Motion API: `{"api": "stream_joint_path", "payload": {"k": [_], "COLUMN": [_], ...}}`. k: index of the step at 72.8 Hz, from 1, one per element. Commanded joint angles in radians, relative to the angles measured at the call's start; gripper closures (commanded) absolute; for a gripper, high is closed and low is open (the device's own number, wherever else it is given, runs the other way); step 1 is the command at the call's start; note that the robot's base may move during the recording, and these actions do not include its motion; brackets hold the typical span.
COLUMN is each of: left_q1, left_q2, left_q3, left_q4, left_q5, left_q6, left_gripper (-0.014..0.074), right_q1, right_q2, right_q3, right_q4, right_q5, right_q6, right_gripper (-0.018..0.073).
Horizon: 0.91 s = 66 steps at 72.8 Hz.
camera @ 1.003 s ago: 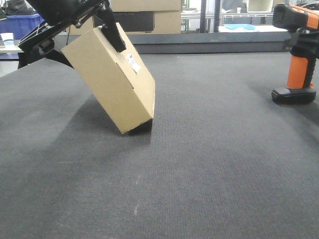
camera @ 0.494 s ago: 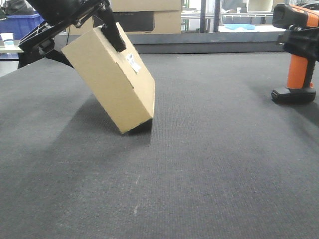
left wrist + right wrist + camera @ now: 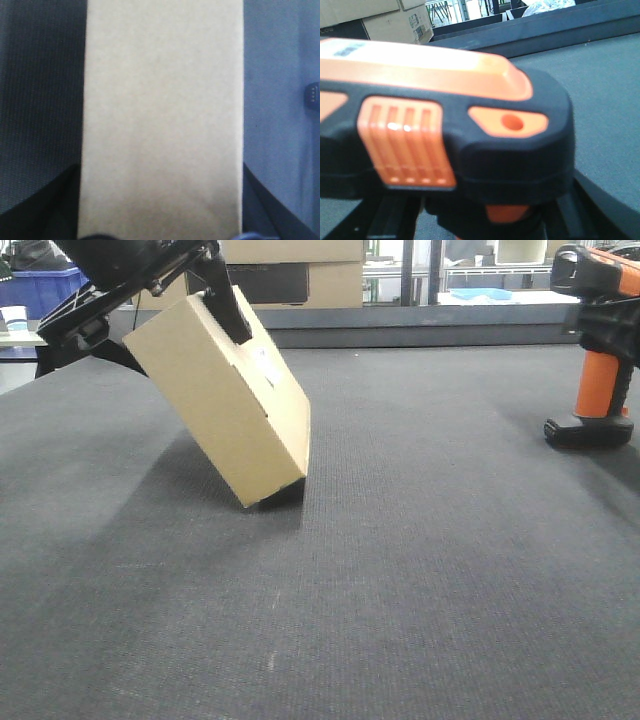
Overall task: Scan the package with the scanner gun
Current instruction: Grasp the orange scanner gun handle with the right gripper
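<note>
Package [image 3: 225, 400]: tilted on its lower edge on the desk [image 3: 400, 560], clamped in left claw [image 3: 180, 340]. Scanner gun [image 3: 600, 380]: upright, well apart rightward; right claw [image 3: 605, 330] at its handle, closed on it.

The package [image 3: 215, 405] is plain tan cardboard, matt and smooth, but with a bright glare on its labelled face. The scanner gun [image 3: 470, 145] is moulded plastic: the black shell looks matt, while the orange panels are glossier and catch small highlights on a ribbed patch. The table cover [image 3: 420, 570] is dark grey woven cloth, matt and finely ribbed.
</note>
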Motion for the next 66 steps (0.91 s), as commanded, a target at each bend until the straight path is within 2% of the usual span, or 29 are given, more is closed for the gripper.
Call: {"api": "stream_joint_path", "payload": {"k": [1, 4, 13, 19, 27, 30, 38, 41, 66], "left_q1": [-0.006, -0.006, -0.006, -0.006, -0.006, -0.006, -0.006, -0.006, -0.006], "left_q2": [-0.004, -0.004, -0.004, -0.004, -0.004, -0.004, -0.004, -0.004, -0.004], "left_q3": [-0.003, -0.003, -0.003, -0.003, -0.003, -0.003, -0.003, -0.003, -0.003], "left_q4": [-0.003, -0.003, -0.005, -0.005, -0.005, -0.005, -0.005, -0.005, -0.005], "left_q5": [-0.016, -0.016, -0.021, -0.026, -0.035, -0.039, -0.047, -0.047, -0.051], "left_q6": [0.000, 0.000, 0.000, 0.000, 0.000, 0.000, 0.000, 0.000, 0.000], "left_gripper": [0.0707, 0.0707, 0.0707, 0.0707, 0.0707, 0.0707, 0.0707, 0.0707, 0.0707], "right_q1": [-0.001, -0.001, -0.001, -0.001, -0.001, -0.001, -0.001, -0.001, -0.001], "right_q2": [-0.012, -0.024, -0.079, -0.124, -0.174, -0.188, -0.215, -0.220, -0.222], "right_q3": [-0.004, -0.002, -0.002, -0.002, -0.002, -0.002, -0.002, -0.002, -0.002], "right_q4": [0.006, 0.006, -0.038, -0.080, -0.083, -0.083, -0.083, -0.083, -0.083], "right_q5": [-0.027, -0.027, -0.019, -0.014, 0.026, 0.047, 0.140, 0.175, 0.196], "right_q6": [-0.001, -0.001, -0.014, -0.060, -0.112, -0.155, -0.368, -0.409, -0.413], "right_gripper": [0.0661, 0.0729, 0.0726, 0.0726, 0.0726, 0.0727, 0.0727, 0.0727, 0.0727]}}
